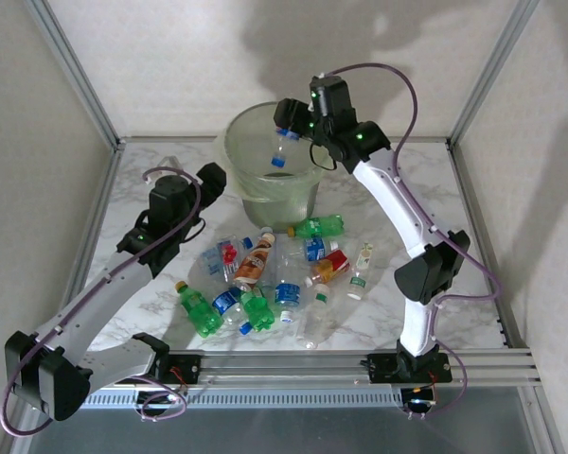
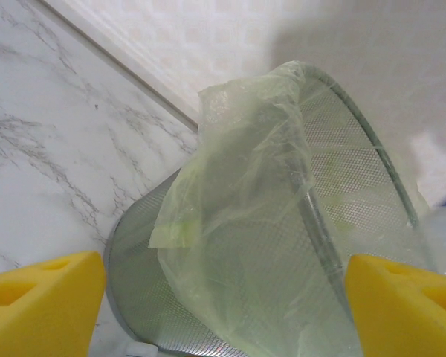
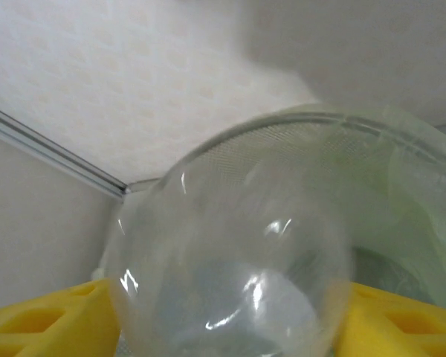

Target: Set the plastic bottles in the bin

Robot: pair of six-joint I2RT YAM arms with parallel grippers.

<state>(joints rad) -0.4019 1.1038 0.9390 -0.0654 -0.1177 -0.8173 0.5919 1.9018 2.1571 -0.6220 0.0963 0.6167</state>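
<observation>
Bin: the bin is set at the far middle of the table, close to the back wall; a thin liner is folded over its rim.
Right hand: the right hand is held over the far side of the bin's mouth. A clear bottle with a blue cap is seen just below it, cap down, inside the outline of the rim.
Right hand, state: in the wrist view the bottle's clear base is framed by the yellow pads; whether it is pinched or loose cannot be told.
Left hand: the left hand is placed just beside the bin's left wall. Its pads are spread wide, with nothing between them.
Bottles on table: the other bottles are heaped at mid-table, in front of the bin and between the two arms. One green bottle lies just before the bin's foot.
Open room: bare marble is left right of the right arm and along the far-left side.
Edges: the table is closed at the back and sides by white walls and metal posts, and at the near edge by a rail.
</observation>
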